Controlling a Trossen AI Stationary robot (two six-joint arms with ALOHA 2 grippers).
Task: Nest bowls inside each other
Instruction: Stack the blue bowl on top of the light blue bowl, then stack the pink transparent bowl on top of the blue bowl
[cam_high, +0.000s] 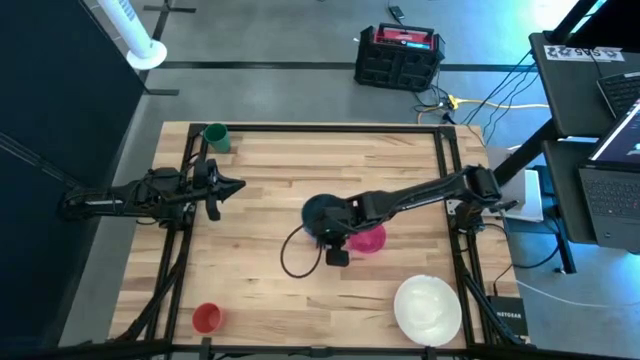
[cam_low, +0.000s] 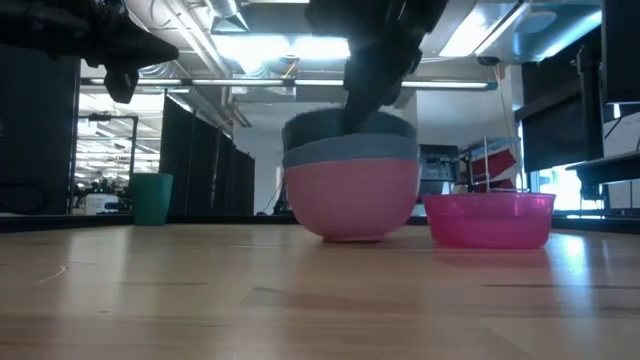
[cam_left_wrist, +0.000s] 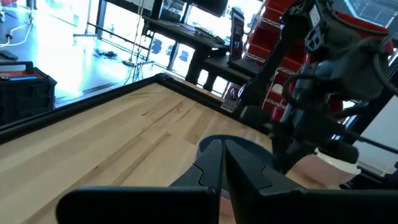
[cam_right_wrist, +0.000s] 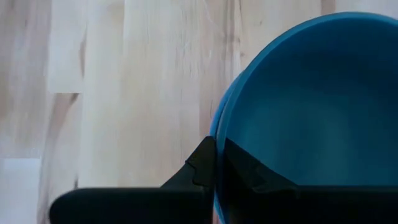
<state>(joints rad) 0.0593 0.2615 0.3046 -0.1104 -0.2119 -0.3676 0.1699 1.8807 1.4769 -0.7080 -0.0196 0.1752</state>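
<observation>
We see dark teal bowl (cam_high: 318, 212) mostly hidden under right arm, its rim cut off in right wrist view, white bowl (cam_high: 428, 309) out of low view, magenta bowl (cam_high: 368, 240) partly covered overhead.

My right gripper (cam_high: 322, 222) reached to mid-table, fingers closed, my left gripper (cam_high: 236, 186) closed, hovering at the left side

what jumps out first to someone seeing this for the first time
The right gripper is shut on the rim of the dark teal bowl, which sits with a light blue bowl in the pink bowl mid-table. Beside them stands a magenta bowl; a white bowl waits at the near right corner.
</observation>
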